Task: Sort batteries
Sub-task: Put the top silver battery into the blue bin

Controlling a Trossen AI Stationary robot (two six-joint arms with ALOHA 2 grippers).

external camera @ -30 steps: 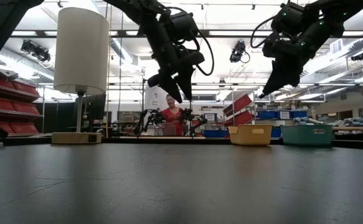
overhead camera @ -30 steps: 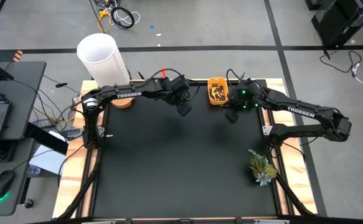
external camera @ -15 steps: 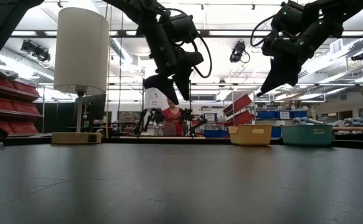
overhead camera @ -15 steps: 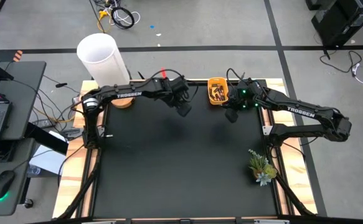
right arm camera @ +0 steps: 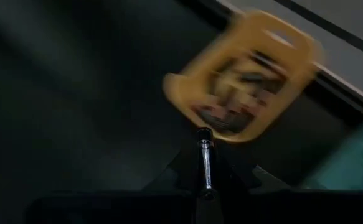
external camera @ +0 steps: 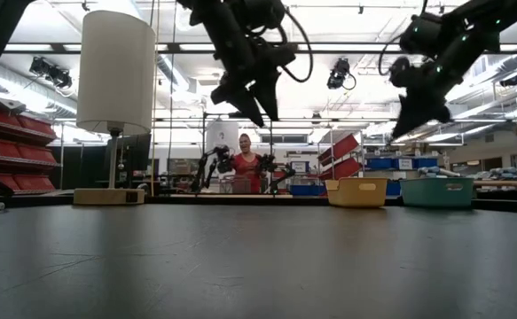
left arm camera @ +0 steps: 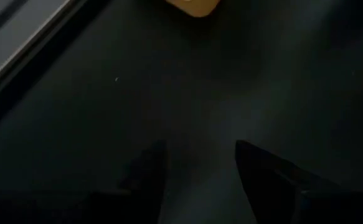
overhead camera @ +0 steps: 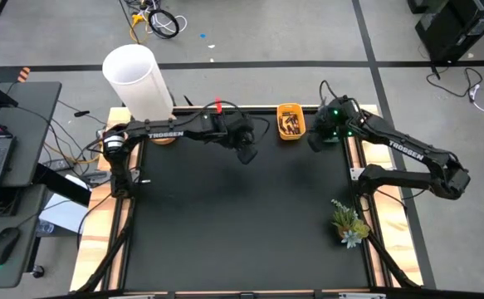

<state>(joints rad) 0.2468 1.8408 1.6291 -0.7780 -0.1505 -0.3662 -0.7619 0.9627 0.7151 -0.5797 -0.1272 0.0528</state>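
Observation:
A yellow tray [overhead camera: 280,124] stands at the table's far edge with several batteries [overhead camera: 291,124] in it. A teal tray [external camera: 435,192] stands just right of it, mostly hidden under my right arm in the high view. My right gripper [overhead camera: 315,143] hangs in the air beside the yellow tray's right side, shut on one thin silver battery [right arm camera: 204,163]. My left gripper [overhead camera: 246,154] hangs open over the bare black mat, left of the yellow tray, with nothing between its fingers [left arm camera: 147,174]. My right gripper pinches the silver battery's lower part [right arm camera: 204,180] between its two fingers. The battery lies along the fingers and its free end [right arm camera: 203,134] sticks out past the tips. The fingers slant down toward the far edge. The battery is lifted clear of the table.
A lamp with a white shade [overhead camera: 138,79] stands at the far left corner, and a small plant [overhead camera: 349,223] near the right edge. The black mat [overhead camera: 233,224] covers the table's middle. A person [external camera: 243,164] is in the room beyond the table.
My right gripper has carried the battery toward the table's right and far edge, away from the yellow tray and toward the teal one, rolling a little. My left gripper has risen somewhat and stays open.

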